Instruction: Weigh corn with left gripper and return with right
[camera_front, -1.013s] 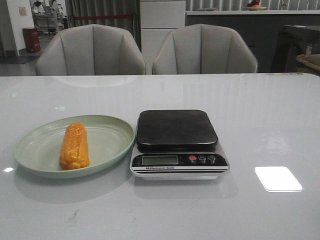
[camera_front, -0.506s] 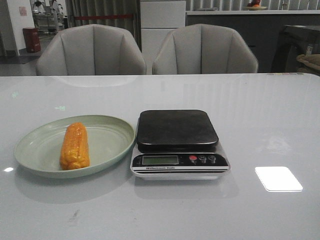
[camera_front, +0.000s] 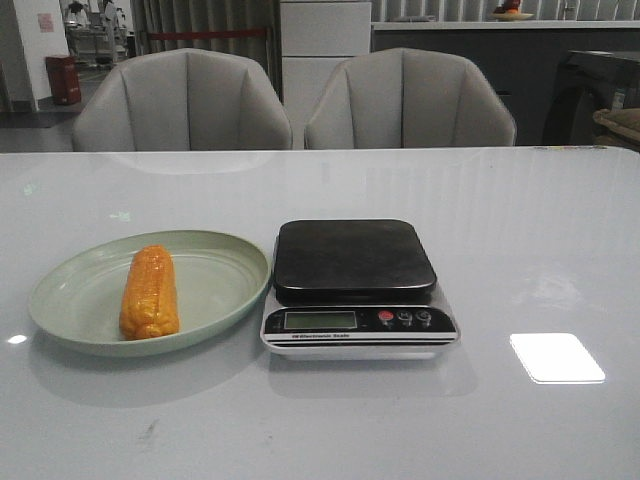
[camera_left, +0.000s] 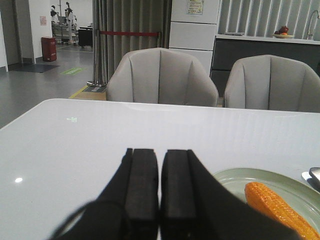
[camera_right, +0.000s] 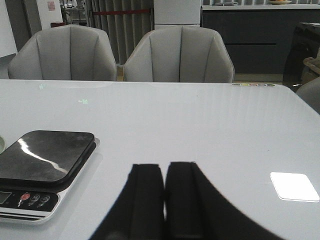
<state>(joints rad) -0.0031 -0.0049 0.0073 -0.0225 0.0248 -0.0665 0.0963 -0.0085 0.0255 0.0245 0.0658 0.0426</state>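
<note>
1. The corn (camera_front: 149, 292) lies lengthwise in the plate (camera_front: 225, 262), just left of the scale (camera_front: 355, 287); the pan is bare, so the scene fits either a cob waiting to be weighed or one already returned.
2. The left gripper (camera_left: 159, 177) is pressed together, holding nothing; it hangs well above the table, with the corn in its wrist view.
3. The right gripper (camera_right: 164, 192) is likewise closed and empty, right of the scale, placed for the carry back.
</note>
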